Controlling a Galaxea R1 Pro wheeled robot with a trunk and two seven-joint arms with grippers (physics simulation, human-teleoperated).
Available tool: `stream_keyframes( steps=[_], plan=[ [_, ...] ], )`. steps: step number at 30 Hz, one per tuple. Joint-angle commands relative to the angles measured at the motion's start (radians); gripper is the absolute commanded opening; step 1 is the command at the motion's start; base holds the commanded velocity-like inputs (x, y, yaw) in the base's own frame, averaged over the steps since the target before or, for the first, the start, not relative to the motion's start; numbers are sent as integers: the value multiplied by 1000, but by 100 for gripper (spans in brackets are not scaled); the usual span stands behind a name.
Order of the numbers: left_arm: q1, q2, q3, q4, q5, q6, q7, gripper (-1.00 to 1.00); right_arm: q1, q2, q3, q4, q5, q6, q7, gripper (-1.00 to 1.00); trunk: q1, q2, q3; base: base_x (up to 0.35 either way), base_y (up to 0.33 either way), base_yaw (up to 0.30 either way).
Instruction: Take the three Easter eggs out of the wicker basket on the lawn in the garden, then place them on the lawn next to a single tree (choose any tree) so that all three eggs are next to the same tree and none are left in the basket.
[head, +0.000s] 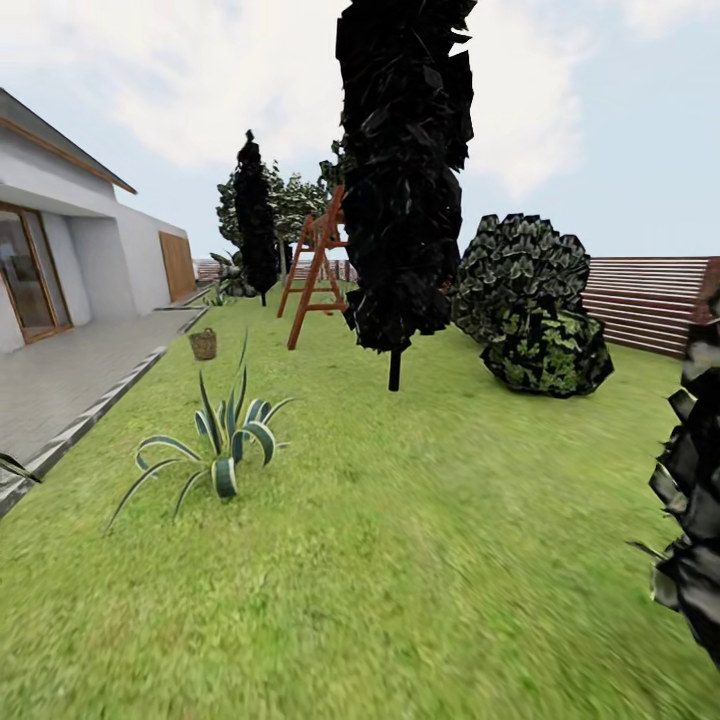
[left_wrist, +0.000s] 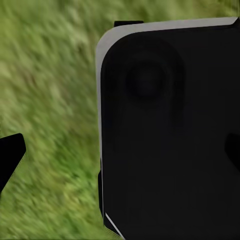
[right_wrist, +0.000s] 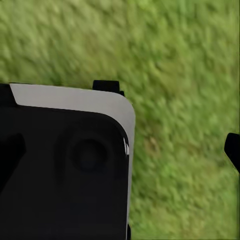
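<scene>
- In both wrist views the nearest thing is a dark rounded robot body panel with a pale edge (left_wrist: 170, 135), with blurred grass beneath; a black tip at the frame edge may be a finger of the left end effector (left_wrist: 10, 155), and a similar one shows by the right end effector (right_wrist: 232, 150). I cannot tell whether either is released or clenched, and nothing can be seen held.
- Ahead of the end effectors, the wide, mottled green lawn (head: 420, 560) stretches out, with a spiky green-and-cream striped agave plant (head: 222, 440) on it.
- Well beyond that plant, far out of reach, stands the small brown wicker basket (head: 203, 343), near the grey paved terrace (head: 70, 385) of the white house (head: 60, 250). The eggs are too small to make out.
- Further off rise a black cone-shaped conifer (head: 400, 170), a rounded dark bush (head: 530, 300), an orange-brown wooden swing frame (head: 315, 265) and a brown slatted fence (head: 650, 300).
- By my judgement the task is barely begun: the approach to the basket, all three pickups and the placing by a tree remain.
- No brand, label or writing is readable.
</scene>
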Motion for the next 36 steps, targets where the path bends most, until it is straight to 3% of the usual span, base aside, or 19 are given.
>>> stream_keyframes(
  steps=[1,11,36],
  plan=[
    [1,0,-1,-2,0,-1,0,100,-2,0,6,4,-1,-6,0,100,1,0,-1,342,0,118],
    [1,0,-1,-2,0,0,0,100,-2,0,6,4,-1,-6,0,100,1,0,-1,342,0,104],
    [1,0,-1,-2,0,-2,0,100,-1,1,4,4,-6,-6,0,100,1,0,-1,342,0,2]
  ],
)
